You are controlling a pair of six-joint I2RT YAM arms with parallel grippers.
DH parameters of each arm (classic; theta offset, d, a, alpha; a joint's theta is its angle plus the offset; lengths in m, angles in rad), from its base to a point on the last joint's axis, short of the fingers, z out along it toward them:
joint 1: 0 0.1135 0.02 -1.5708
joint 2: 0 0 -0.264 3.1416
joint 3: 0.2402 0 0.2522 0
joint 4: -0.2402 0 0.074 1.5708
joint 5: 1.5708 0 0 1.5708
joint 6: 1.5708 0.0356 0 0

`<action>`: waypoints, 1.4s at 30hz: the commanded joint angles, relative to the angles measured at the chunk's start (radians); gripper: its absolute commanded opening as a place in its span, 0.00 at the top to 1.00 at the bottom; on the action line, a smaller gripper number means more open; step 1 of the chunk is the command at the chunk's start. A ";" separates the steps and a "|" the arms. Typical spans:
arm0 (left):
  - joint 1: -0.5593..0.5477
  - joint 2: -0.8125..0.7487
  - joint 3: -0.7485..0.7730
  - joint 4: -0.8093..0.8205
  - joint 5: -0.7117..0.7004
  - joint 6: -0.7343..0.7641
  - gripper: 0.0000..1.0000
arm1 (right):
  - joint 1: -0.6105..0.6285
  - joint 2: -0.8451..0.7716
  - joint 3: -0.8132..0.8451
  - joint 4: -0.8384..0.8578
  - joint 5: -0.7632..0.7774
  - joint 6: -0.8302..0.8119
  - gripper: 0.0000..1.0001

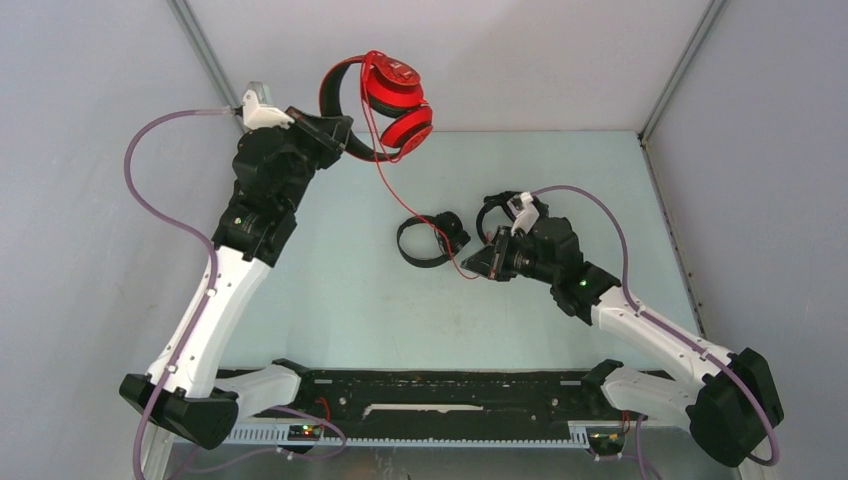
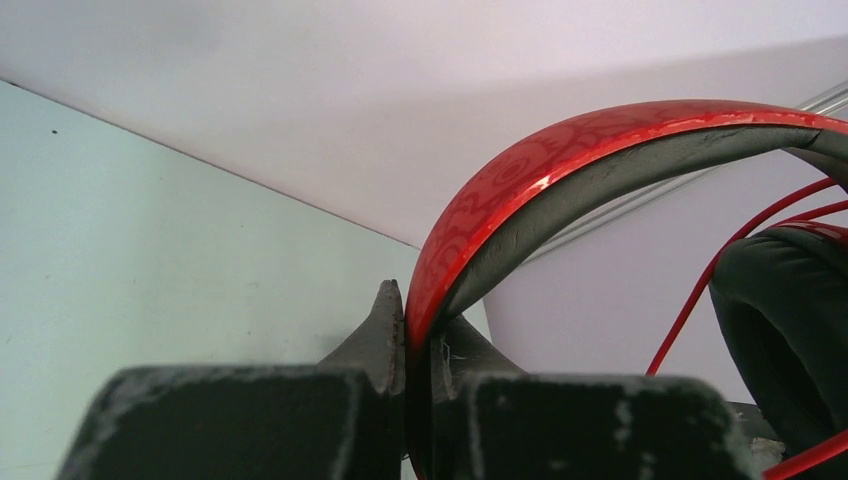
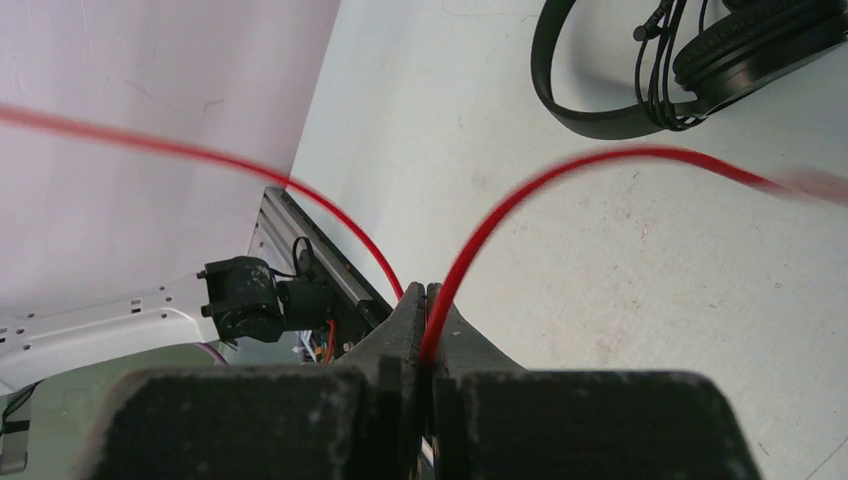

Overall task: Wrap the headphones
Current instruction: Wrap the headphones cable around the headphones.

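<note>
The red headphones [image 1: 395,100] hang in the air at the back of the table. My left gripper [image 1: 345,135] is shut on their headband [image 2: 520,180], which is clamped between the jaws of the left gripper [image 2: 418,320]. A black ear cushion [image 2: 790,300] hangs to the right. Their red cable [image 1: 400,195] runs down across the table to my right gripper [image 1: 478,272]. The right gripper [image 3: 428,300] is shut on the cable [image 3: 520,200]. A black pair of headphones [image 1: 430,240] lies on the table, with its cable bundled by the cup [image 3: 690,70].
Another black headphone loop [image 1: 495,205] lies just behind my right wrist. Grey walls close in the table on the left, back and right. The arm bases and a black rail [image 1: 450,385] line the near edge.
</note>
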 commanded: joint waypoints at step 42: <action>0.014 0.047 0.197 -0.246 0.620 0.259 1.00 | -0.379 0.092 0.006 0.145 0.032 -0.035 1.00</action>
